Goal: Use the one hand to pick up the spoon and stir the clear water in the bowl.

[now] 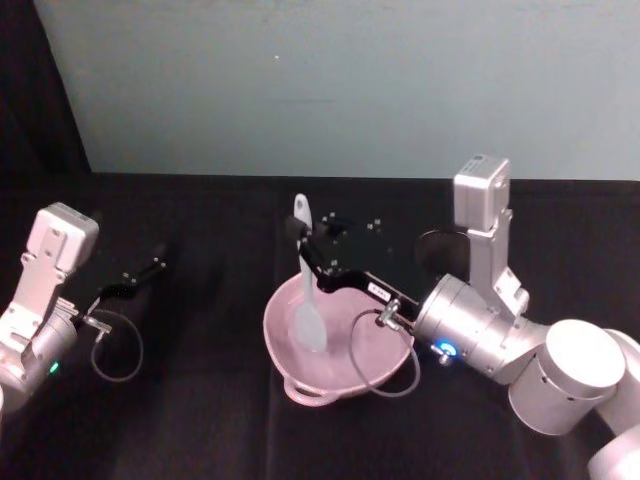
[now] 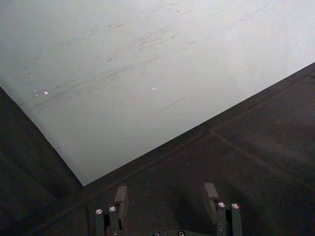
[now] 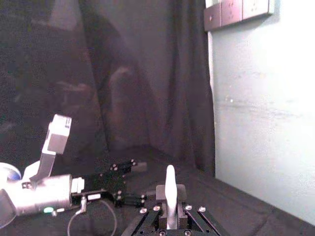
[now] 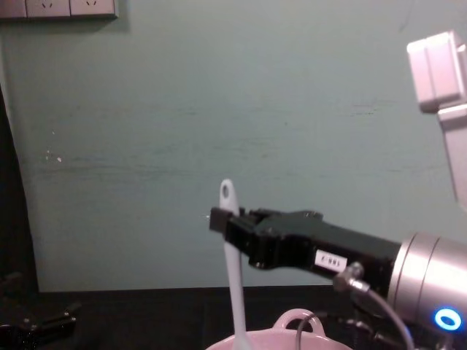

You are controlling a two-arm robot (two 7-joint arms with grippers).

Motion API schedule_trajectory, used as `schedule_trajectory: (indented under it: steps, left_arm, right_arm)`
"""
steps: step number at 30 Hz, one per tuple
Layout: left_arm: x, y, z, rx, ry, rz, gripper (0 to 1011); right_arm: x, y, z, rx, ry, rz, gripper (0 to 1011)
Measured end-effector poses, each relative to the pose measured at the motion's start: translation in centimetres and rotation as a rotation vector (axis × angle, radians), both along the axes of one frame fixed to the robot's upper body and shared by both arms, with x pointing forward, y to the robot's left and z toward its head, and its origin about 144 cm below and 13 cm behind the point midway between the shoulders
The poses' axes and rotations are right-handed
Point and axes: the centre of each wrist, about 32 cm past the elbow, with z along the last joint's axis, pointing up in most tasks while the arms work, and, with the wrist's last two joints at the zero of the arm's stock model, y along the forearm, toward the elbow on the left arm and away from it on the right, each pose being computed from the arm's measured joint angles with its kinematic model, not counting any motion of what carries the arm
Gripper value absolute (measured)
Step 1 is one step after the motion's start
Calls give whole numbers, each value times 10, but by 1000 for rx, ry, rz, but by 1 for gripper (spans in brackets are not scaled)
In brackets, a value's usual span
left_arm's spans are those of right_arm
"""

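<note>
At nine o'clock on the black cloth worktop (image 1: 200,400), the left pincer (image 1: 150,268) idles with its dark fingers spread wide. At centre, the glossy pale pink bowl (image 1: 285,335), its arched loop handle at six o'clock, holds the flat blade of the slim white plastic spoon (image 1: 307,300). The boxy black right pincer (image 1: 297,232), reaching in from four o'clock, clamps the spoon's handle just below its oval hole; the water is hard to make out.
</note>
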Motion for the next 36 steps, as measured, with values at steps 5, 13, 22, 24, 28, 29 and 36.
schedule_trajectory:
  steps: [5, 13, 22, 24, 28, 29, 36]
  left_arm:
    - [0, 0, 0, 0, 0, 0, 1005]
    - [0, 0, 0, 0, 0, 0, 1005]
    - [0, 0, 0, 0, 0, 0, 1005]
    - [0, 0, 0, 0, 0, 0, 1005]
    - [0, 0, 0, 0, 0, 0, 1005]
    - [0, 0, 0, 0, 0, 0, 1005]
    - [0, 0, 0, 0, 0, 0, 1005]
  right_arm:
    - [0, -6, 10, 27, -19, -12, 114]
    - [3, -26, 38, 78, -61, -57, 114]
    - [13, -57, 63, 56, -73, -126, 114]
    - [15, -61, 66, 51, -72, -135, 114]
    - [20, -74, 72, 27, -62, -156, 114]
    - [21, -75, 73, 24, -60, -159, 114]
    - [26, -91, 79, 14, -55, -196, 114]
